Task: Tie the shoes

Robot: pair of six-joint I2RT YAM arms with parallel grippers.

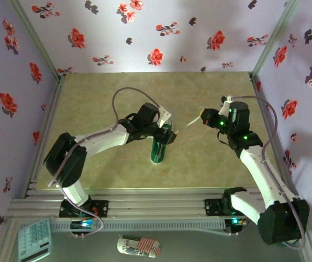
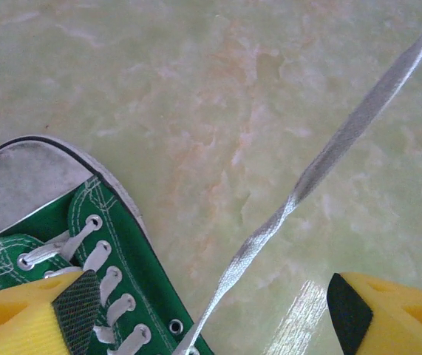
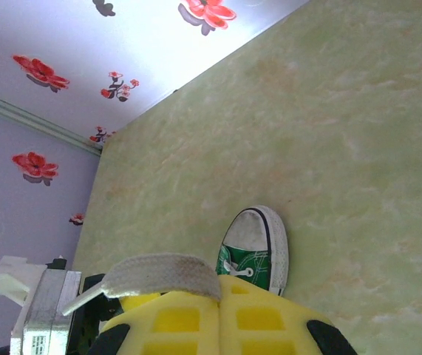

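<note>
Your right gripper (image 3: pixel 220 292) pinches the lace (image 3: pixel 162 274) taut from the sneaker (image 3: pixel 259 248), likely so the spread left gripper (image 2: pixel 211 305) can catch it.

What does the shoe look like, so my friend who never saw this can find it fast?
Start at the pale green marbled table inside the flowery walls. Near its middle lies a small shoe. It is the only dark green thing there, with a white toe cap and a long white lace stretched out to the right gripper, which is shut on it.
</note>
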